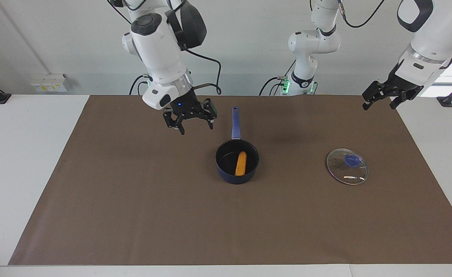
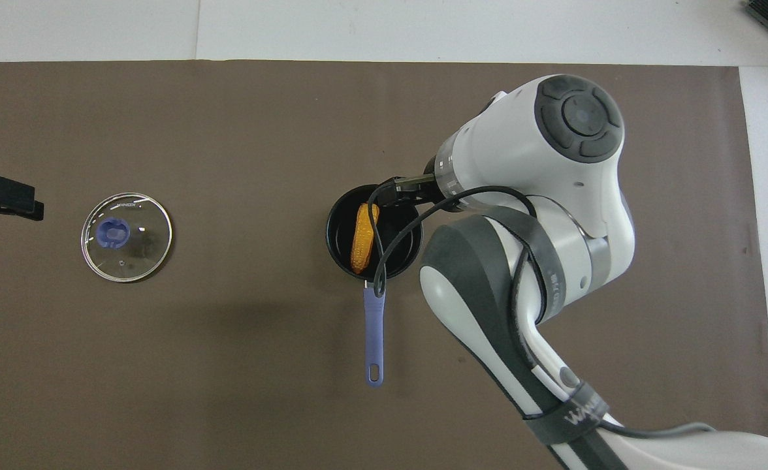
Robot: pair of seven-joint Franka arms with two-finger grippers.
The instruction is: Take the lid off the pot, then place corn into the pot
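Observation:
The pot (image 1: 233, 177) stands uncovered at the middle of the brown mat, its long handle (image 1: 235, 123) pointing toward the robots. The corn (image 1: 241, 163) lies inside it, also seen in the overhead view (image 2: 362, 238) within the pot (image 2: 335, 243). The lid (image 1: 347, 167) lies flat on the mat toward the left arm's end, blue knob up; it also shows in the overhead view (image 2: 127, 237). My right gripper (image 1: 194, 126) is open and empty, raised over the mat beside the pot. My left gripper (image 1: 379, 104) is open and empty, raised over the mat's edge.
The brown mat (image 1: 133, 211) covers most of the white table. The right arm's wrist and a black cable hang over part of the pot in the overhead view. A white box (image 1: 49, 82) sits at the wall by the right arm's end.

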